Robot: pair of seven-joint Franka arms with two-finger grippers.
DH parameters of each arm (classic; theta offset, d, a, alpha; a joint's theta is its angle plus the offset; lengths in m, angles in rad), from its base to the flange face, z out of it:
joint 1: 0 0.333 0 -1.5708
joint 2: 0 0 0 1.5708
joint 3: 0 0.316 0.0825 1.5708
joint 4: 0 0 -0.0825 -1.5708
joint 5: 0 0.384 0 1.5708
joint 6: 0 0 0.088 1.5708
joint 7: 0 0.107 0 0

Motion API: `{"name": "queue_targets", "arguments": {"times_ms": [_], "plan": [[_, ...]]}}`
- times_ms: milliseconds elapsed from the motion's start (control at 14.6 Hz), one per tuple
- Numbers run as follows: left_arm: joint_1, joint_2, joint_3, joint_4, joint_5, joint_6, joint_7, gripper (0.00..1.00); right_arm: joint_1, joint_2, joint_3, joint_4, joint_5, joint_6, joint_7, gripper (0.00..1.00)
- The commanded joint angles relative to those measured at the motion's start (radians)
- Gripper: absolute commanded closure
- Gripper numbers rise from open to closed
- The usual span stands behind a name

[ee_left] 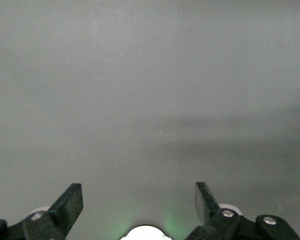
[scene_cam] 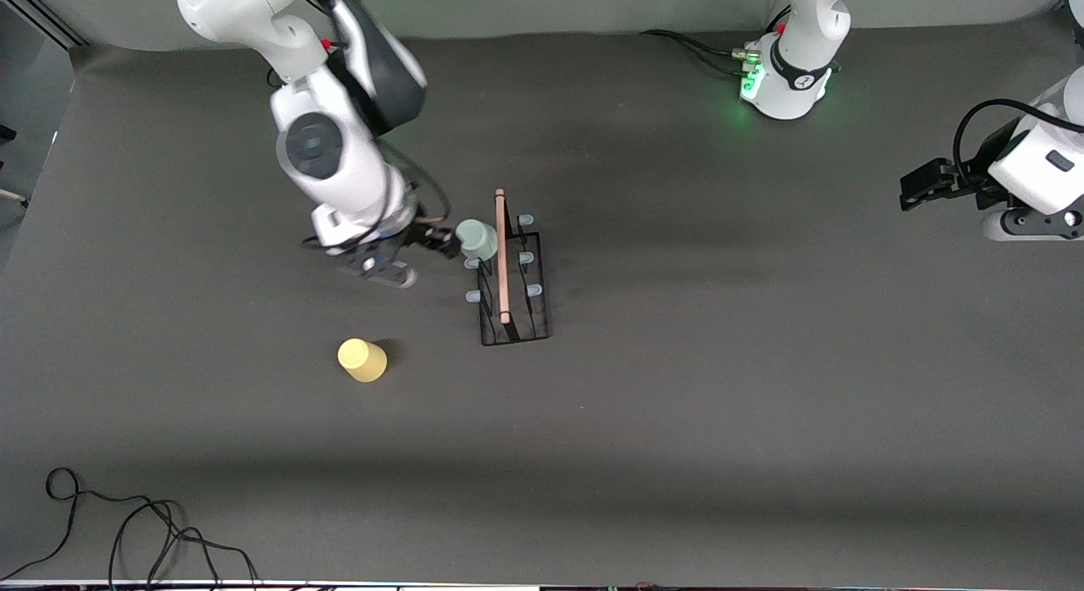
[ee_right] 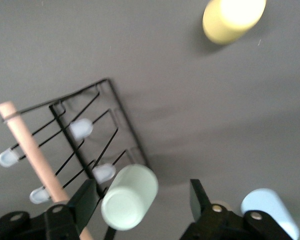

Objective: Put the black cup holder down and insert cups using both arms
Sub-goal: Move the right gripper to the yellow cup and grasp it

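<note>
The black wire cup holder (scene_cam: 513, 286) with its pale wooden rod handle (scene_cam: 501, 256) stands on the grey table (scene_cam: 720, 388), and a pale mint green plastic cup (scene_cam: 478, 239) sits upside down on one of its blue-tipped prongs, on the side toward the right arm's end. The right gripper (ee_right: 142, 200) is beside the holder with its fingers parted and clear of that cup and apparently not pressing on it, while the left gripper (ee_left: 139, 202) waits spread wide and empty, well away toward the left arm's end. A yellow plastic cup (scene_cam: 362, 359), upside down and nearer the front camera than the holder, looks light, rigid and smooth, so a gentle pinch across its side walls seems best; a light blue cup (ee_right: 270, 210) shows only in the right wrist view.
</note>
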Motion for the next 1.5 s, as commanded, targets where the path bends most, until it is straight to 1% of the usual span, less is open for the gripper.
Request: {"name": "queue_targets", "arguments": {"times_ms": [0, 68, 137, 342, 479, 616, 752, 889, 1300, 1368, 1436], "plan": [[-0.003, -0.004, 0.000, -0.005, 0.018, 0.010, 0.001, 0.00, 0.002, 0.073, -0.099, 0.069, 0.010, -0.014, -0.186, 0.06], [-0.005, -0.002, 0.000, -0.005, 0.016, 0.013, 0.001, 0.00, 0.001, 0.108, -0.122, 0.087, 0.012, -0.005, -0.232, 0.00], [-0.005, -0.004, 0.000, -0.005, 0.018, 0.015, 0.001, 0.00, -0.018, 0.148, -0.137, 0.106, 0.016, 0.018, -0.281, 0.00], [-0.003, -0.004, 0.000, -0.008, 0.018, 0.015, 0.001, 0.00, -0.099, 0.241, -0.136, 0.118, 0.020, 0.137, -0.381, 0.00], [-0.003, -0.004, 0.000, -0.008, 0.018, 0.015, 0.001, 0.00, -0.126, 0.292, -0.134, 0.118, 0.032, 0.202, -0.416, 0.00], [-0.003, -0.004, 0.000, -0.008, 0.016, 0.015, 0.001, 0.00, -0.128, 0.334, -0.134, 0.118, 0.069, 0.242, -0.427, 0.00], [-0.003, -0.004, 0.000, -0.008, 0.018, 0.015, 0.001, 0.00, -0.128, 0.367, -0.134, 0.118, 0.084, 0.282, -0.442, 0.00], [-0.003, -0.004, 0.000, -0.010, 0.016, 0.015, 0.001, 0.00, -0.125, 0.383, -0.134, 0.120, 0.147, 0.294, -0.448, 0.00], [-0.003, -0.004, 0.000, -0.008, 0.018, 0.015, 0.001, 0.00, -0.127, 0.441, -0.134, 0.113, 0.153, 0.317, -0.476, 0.00], [-0.003, -0.004, 0.000, -0.010, 0.016, 0.015, 0.001, 0.00, -0.128, 0.447, -0.134, 0.112, 0.153, 0.317, -0.478, 0.06], [-0.003, -0.004, 0.000, -0.010, 0.018, 0.015, 0.001, 0.00, -0.127, 0.447, -0.134, 0.110, 0.153, 0.313, -0.479, 0.51]]}}
